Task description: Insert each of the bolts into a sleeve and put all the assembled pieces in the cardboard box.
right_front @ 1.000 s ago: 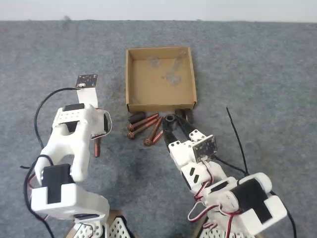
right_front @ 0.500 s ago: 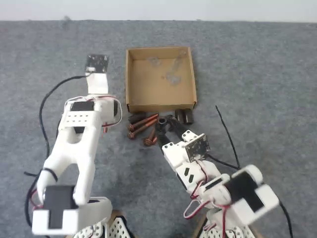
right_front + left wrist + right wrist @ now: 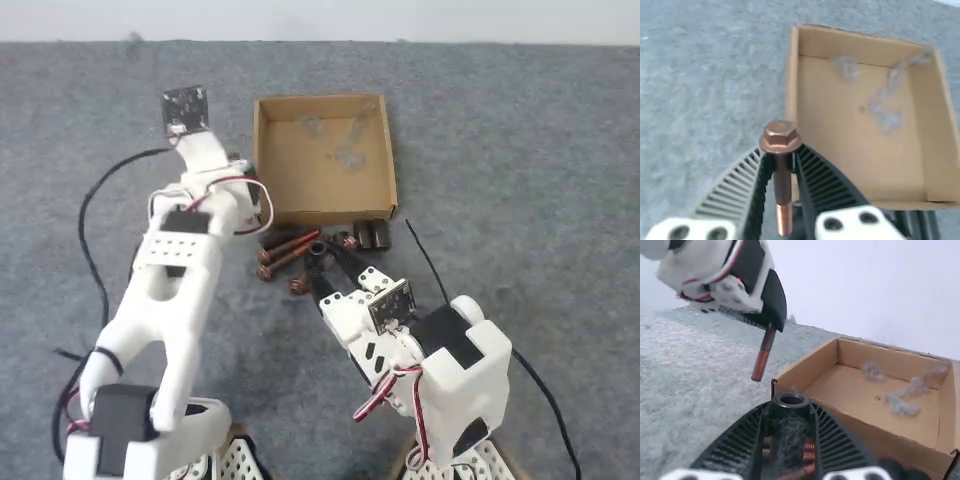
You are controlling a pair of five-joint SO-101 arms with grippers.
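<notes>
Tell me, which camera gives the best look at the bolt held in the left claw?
The left wrist view: the bolt stands in the middle, head and threaded tip plain, gripped by the left claw. The right wrist view shows its shank from the side. From above, the left arm covers it.

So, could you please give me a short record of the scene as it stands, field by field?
left gripper: shut on a copper bolt, threaded end down, beside the cardboard box
right gripper: shut on a black sleeve, opening up
bolt and sleeve: apart, not yet joined
loose bolts: several on the grey carpet in front of the box
loose sleeves: against the box's front wall
box contents: grey fluff, no assembled pieces
</notes>
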